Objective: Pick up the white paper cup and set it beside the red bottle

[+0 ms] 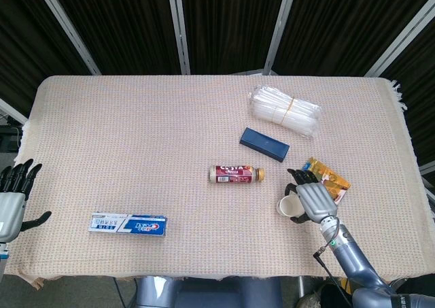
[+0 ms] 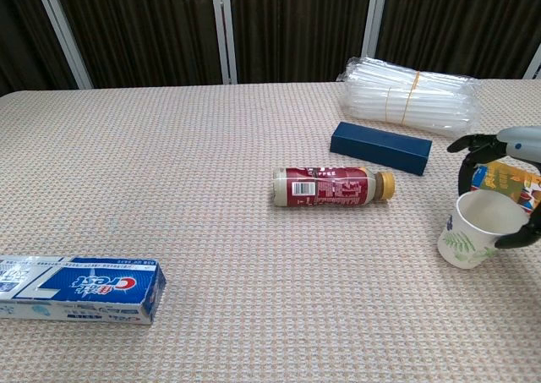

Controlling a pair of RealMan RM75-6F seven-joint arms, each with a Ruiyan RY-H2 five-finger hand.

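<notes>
The white paper cup (image 1: 288,206) (image 2: 472,229) with a green leaf print sits near the table's right front, tilted slightly. My right hand (image 1: 312,198) (image 2: 517,144) grips it, fingers curled round its far side and thumb on the near side. The red bottle (image 1: 234,174) (image 2: 332,186) lies on its side mid-table, cap pointing right, a short way left of the cup. My left hand (image 1: 13,198) hangs at the table's left front edge, fingers spread, holding nothing; the chest view does not show it.
A dark blue box (image 1: 264,144) (image 2: 379,148) lies behind the bottle. A bag of clear straws (image 1: 284,111) (image 2: 410,95) is at the back right. An orange snack packet (image 1: 331,179) (image 2: 505,180) lies just behind the cup. A toothpaste box (image 1: 128,224) (image 2: 76,288) sits front left.
</notes>
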